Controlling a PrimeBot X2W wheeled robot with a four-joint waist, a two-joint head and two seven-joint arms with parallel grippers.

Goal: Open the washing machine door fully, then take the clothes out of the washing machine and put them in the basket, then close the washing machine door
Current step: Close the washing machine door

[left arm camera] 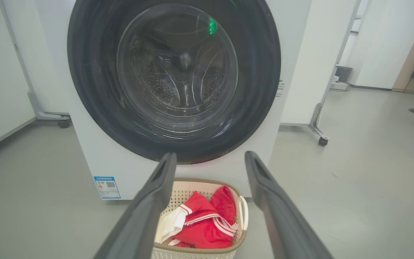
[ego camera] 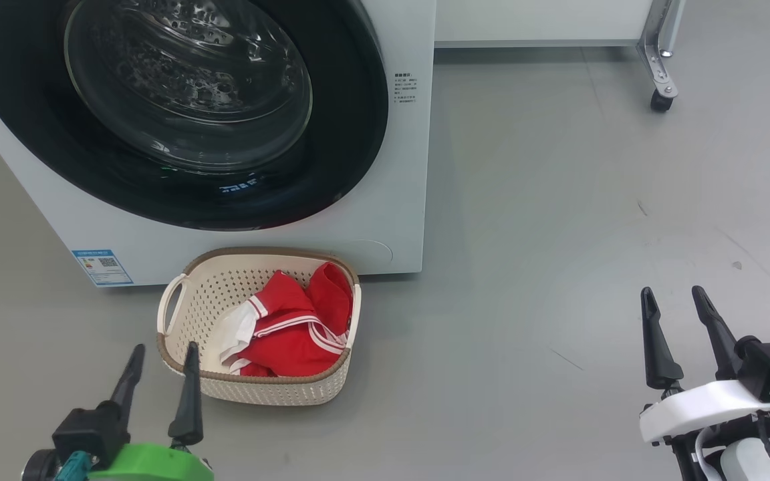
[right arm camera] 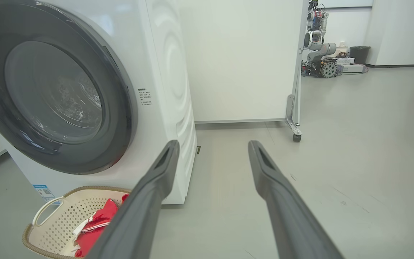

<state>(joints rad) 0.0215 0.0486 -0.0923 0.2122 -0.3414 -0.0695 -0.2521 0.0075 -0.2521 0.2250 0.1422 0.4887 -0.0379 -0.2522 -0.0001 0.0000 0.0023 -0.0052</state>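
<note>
Washer (ego camera: 392, 200): white box with its front facing the robot; a blue label (ego camera: 102, 266) sits low on that front, at the corner on the robot's left.
Door (ego camera: 178, 113): shut, its black rim flat against the washer's front; the perforated drum shows through the glass.
Basket (ego camera: 178, 361): on the floor (ego camera: 559, 234) at the washer's foot, below the door; its far rim is just beside the washer's front, contact unclear.
Clothes (ego camera: 298, 327): heaped in the basket at the washer's foot; red with white stripes, with a pale piece on the side toward the washer's label.
Left gripper (ego camera: 164, 347): in front of the washer, on the basket's near side; fingers spread wide, nothing between them.
Right gripper (ego camera: 672, 290): well apart from the washer, off to the robot's right over bare floor; fingers spread wide, empty.
Castor (ego camera: 659, 100): on a metal leg beyond the washer, to the robot's right.
</note>
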